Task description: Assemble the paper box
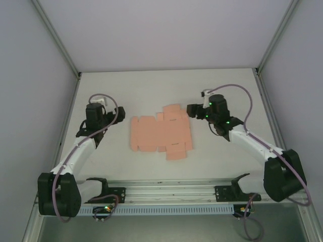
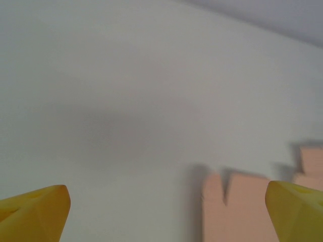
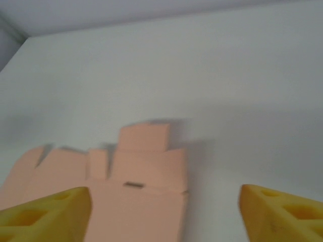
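There is one pink card sheet (image 1: 160, 132) on one table (image 1: 151, 85). Two arms are present, the left arm (image 1: 75, 154) and the right arm (image 1: 255, 143). Their two grippers, the left gripper (image 2: 166, 187) and the right gripper (image 3: 164, 189), each have two yellow fingers (image 2: 35, 212), four in all.

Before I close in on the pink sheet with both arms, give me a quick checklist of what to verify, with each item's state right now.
1. The paper box lies flat and unfolded on the table: ok.
2. The left gripper is open, holding nothing: ok.
3. The right gripper is open, holding nothing: ok.
4. The right gripper is lined up with the paper box's near edge: not ok, it is by the far right corner.
5. The left gripper is centred on the paper box: not ok, it sits off toward one finger.
6. Finger height above the table: well clear of it.
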